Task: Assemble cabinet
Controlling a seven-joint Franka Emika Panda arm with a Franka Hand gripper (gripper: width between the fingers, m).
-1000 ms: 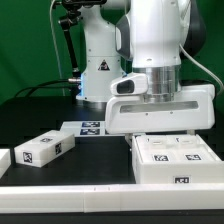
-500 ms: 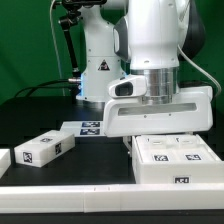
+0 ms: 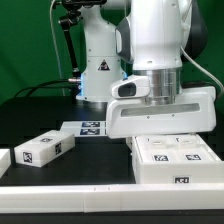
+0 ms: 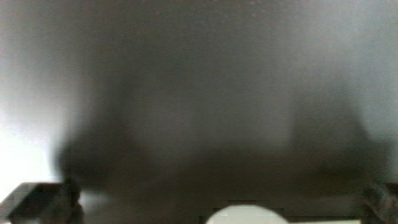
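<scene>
The cabinet box is a large white body with tagged recessed panels, at the exterior view's right near the front edge. My gripper is low, just behind its rear edge, and the box hides the fingertips. In the wrist view the picture is blurred and dark. The two fingers show far apart at the picture's edges, with a pale round blur between them. A smaller white tagged piece lies at the exterior view's left, and another is cut off at the left edge.
The marker board lies flat on the black table behind the small piece. The arm's base stands at the back. A white bar runs along the table's front.
The wrist has barely moved behind the cabinet box. The parts on the table have not moved.
</scene>
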